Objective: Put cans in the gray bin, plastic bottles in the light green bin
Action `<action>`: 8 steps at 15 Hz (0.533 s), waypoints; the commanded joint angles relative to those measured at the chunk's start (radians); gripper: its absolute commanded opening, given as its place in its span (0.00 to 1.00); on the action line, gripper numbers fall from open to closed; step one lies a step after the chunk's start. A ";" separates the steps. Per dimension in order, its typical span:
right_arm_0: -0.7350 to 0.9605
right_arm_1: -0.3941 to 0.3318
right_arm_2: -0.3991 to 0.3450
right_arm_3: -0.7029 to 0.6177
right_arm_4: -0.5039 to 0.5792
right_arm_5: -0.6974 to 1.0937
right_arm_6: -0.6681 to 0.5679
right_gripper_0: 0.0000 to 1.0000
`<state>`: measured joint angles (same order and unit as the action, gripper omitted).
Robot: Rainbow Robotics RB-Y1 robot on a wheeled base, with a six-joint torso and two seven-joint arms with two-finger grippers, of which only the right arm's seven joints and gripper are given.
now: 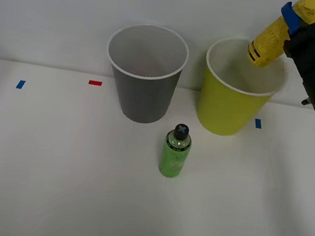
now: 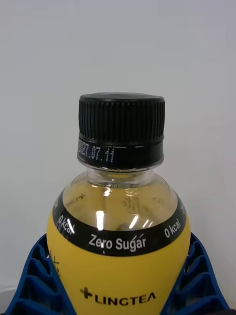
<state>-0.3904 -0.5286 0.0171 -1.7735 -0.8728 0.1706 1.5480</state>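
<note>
Your right gripper (image 1: 292, 18) at the upper right of the front view pinches the yellow LINGTEA bottle (image 1: 276, 35), tilted, its lower end over the light green bin's (image 1: 227, 109) open mouth. In the wrist view the blue ribbed fingers (image 2: 34, 280) press both sides of the bottle (image 2: 120, 246). The green bottle (image 1: 175, 152) stands upright at centre, before the gray bin (image 1: 143, 94).
</note>
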 commanded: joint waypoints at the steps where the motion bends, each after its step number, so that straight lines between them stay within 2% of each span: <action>1: -0.062 0.012 0.040 0.077 0.009 0.000 0.007 0.00; 3: -0.102 0.019 0.058 0.129 0.015 0.000 0.017 0.00; 6: -0.110 0.021 0.075 0.140 0.017 -0.003 0.021 0.00; 8: -0.110 0.024 0.075 0.140 0.017 -0.003 0.020 0.47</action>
<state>-0.5000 -0.5071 0.0912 -1.6340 -0.8562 0.1680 1.5688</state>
